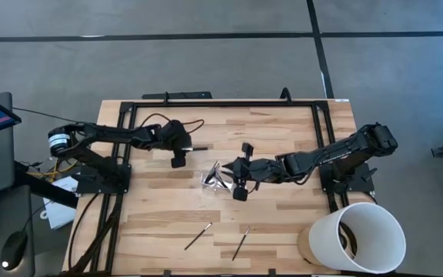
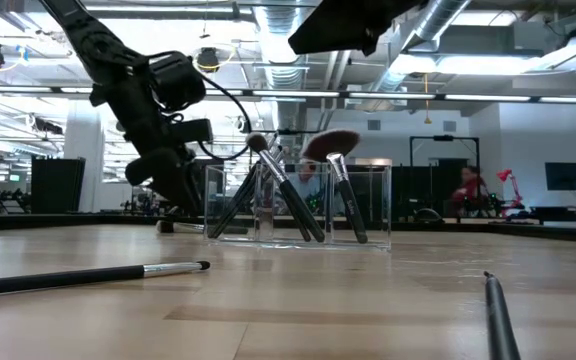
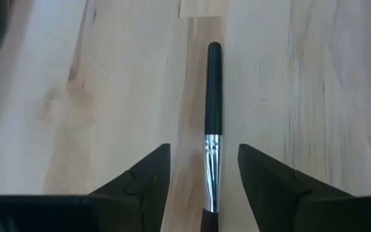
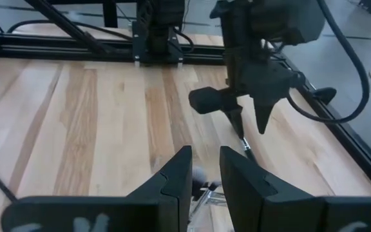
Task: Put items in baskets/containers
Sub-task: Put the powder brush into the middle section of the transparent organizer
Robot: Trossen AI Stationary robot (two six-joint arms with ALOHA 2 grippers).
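two grippers, one tray, brushes still loose on the table

nearest the table's front edge, well apart from both grippers, two makeup brushes lie loose on the wood: one (image 1: 198, 235) on the left-arm side and one (image 1: 241, 241) just beside it toward the right-arm side. the large white bucket (image 1: 364, 237) stands at the front corner on the right arm's side, away from the work.

farther in, the right gripper (image 1: 239, 180) hangs high above the clear plastic tray (image 1: 216, 178), not touching it. its fingers (image 4: 172, 177) stand a little apart with a narrow gap, and whether they pinch anything cannot be told. in the low view the tray holds several brushes leaning on its walls; at least four handles can be counted, one of them the fan-headed brush (image 2: 330, 146).

farther still, the left gripper (image 1: 178, 152) hangs over the table beyond the tray, near it but apart. its fingers (image 3: 148, 179) are partly open, and one silver-ferruled brush (image 3: 212, 122) lies flat on the wood in the gap between them, touching neither finger, its dark handle pointing straight away from the gripper.
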